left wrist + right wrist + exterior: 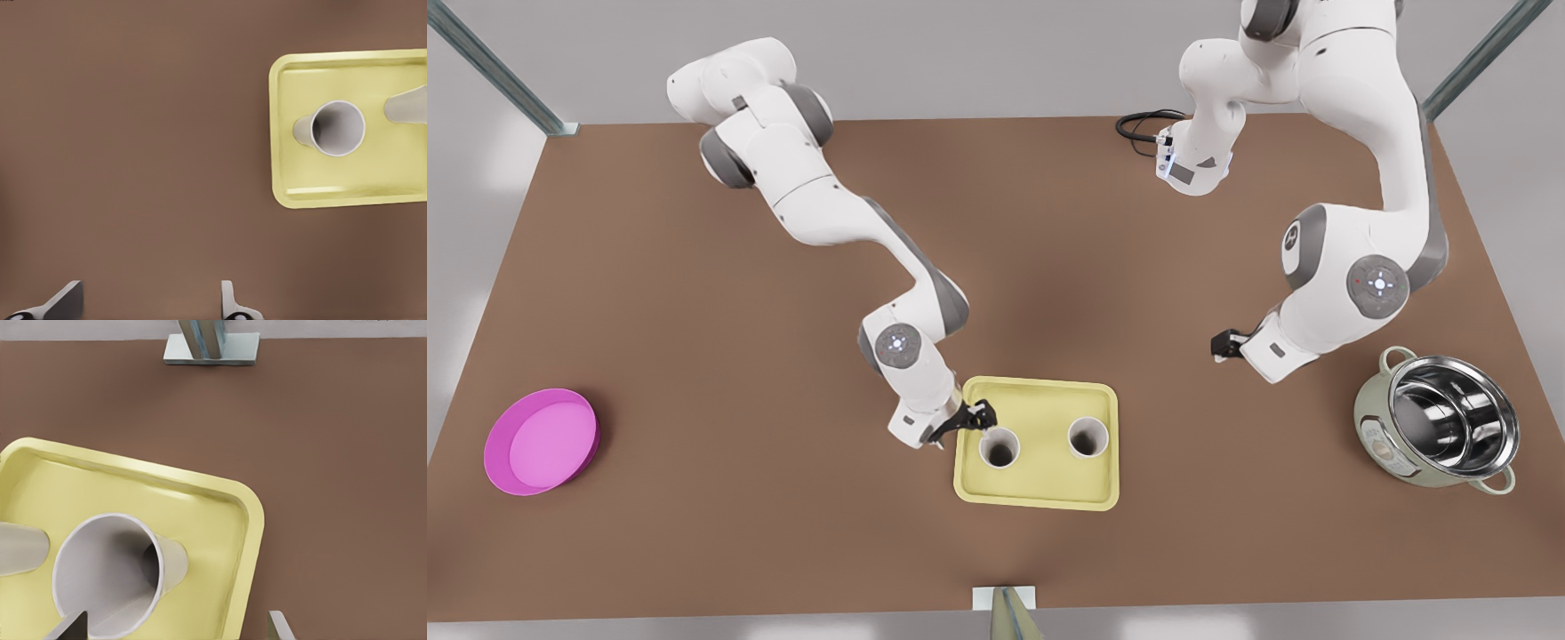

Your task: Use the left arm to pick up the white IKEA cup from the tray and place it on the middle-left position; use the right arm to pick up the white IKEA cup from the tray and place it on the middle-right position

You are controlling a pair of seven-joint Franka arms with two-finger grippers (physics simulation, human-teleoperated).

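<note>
Table (694, 293): plain brown, seen whole in the front view. Both Franka arms reach in from its far edge.

Tray (1040, 493): pale yellow, near the front edge, roughly central. I note a steel pot (1440, 430) well off toward the front view's right and a pink dish (541, 441) well off toward its left; neither wrist camera picks these up.

Cups: both white cups stand upright in the tray, side by side and apart: cup A (1000, 447) on the front view's left, cup B (1088, 437) on its right.

Right gripper (971, 416): at the tray's rim, just beside cup A. The right wrist view adds what the front view hides: fingers (70, 628) spread wide, gripper (175, 620) low over cup A (110, 577), gripping nothing, with a metal post (210, 340) at the table edge beyond.

Left gripper (1221, 343): over bare table, well apart from the tray. I can't read its fingers from the front; the left wrist view shows the gripper (150, 290) spread wide and empty, with cup B (330, 128) nearest in the tray (283, 197).
</note>
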